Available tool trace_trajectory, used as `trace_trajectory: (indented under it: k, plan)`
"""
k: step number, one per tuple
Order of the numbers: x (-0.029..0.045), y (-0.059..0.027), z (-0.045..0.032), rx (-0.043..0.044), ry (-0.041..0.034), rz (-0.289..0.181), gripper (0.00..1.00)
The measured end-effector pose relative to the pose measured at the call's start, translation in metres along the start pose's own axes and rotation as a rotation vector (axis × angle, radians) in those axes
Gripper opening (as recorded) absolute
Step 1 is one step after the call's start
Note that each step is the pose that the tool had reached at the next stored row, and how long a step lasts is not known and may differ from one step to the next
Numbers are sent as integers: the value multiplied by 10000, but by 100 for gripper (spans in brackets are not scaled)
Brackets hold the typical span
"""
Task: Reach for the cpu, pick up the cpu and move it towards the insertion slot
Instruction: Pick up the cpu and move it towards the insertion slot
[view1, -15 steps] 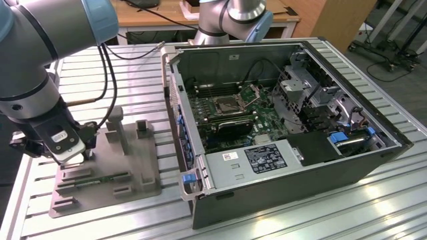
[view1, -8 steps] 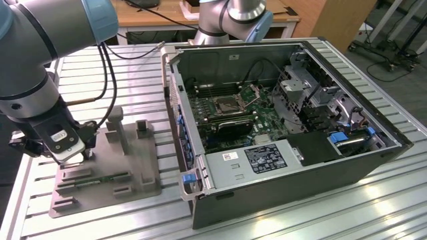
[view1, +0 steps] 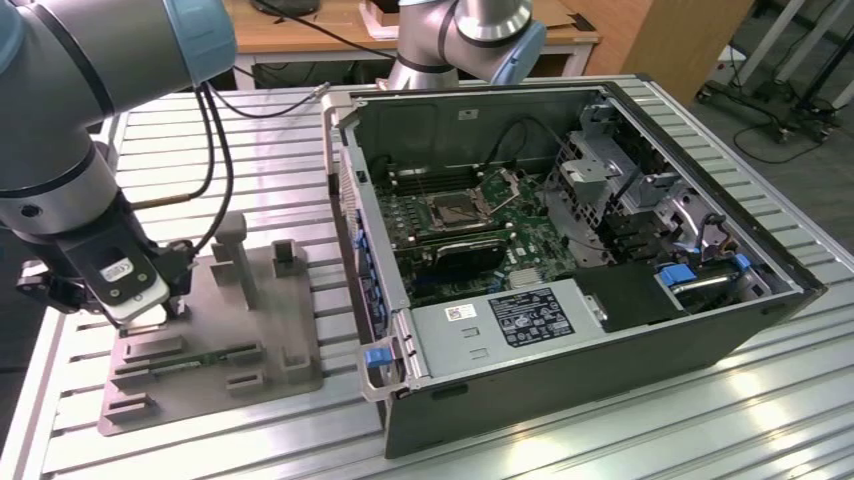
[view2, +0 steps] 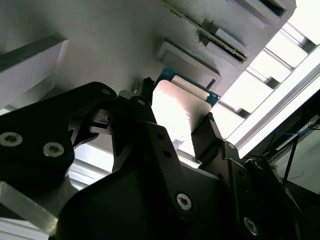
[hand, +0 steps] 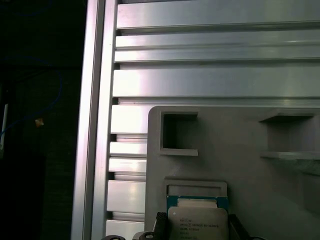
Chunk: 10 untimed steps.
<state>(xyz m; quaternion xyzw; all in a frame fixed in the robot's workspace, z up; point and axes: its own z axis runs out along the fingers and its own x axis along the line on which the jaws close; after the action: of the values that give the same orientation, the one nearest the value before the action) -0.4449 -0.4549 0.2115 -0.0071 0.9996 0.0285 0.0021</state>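
Observation:
The cpu (view2: 180, 107) is a small flat square chip with a pale shiny top and a blue-green rim; it lies low against the grey fixture plate (view1: 254, 330). My gripper (view2: 176, 111) has one black finger pressed on each of two opposite edges, so it is shut on the chip. The first wrist view also has the cpu (hand: 197, 220) with the gripper (hand: 196, 226) around it, just beside a shallow square recess. In the exterior view the gripper (view1: 150, 312) is down at the fixture's left part. The insertion slot (view1: 451, 210) sits in the green motherboard, well off toward the exterior view's right.
An open computer case (view1: 561, 360) lies on the ribbed aluminium table (view1: 667, 430). The fixture carries upright grey posts (view1: 230, 240) and a thin green strip (view1: 200, 358). A second arm's base (view1: 461, 40) stands behind the case. The table's edge rail (hand: 95, 125) is close by.

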Motion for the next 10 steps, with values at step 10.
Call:
trace_trajectory:
  k: [10]
  plan:
    - [0, 1, -24, -1, -1, 0, 55]
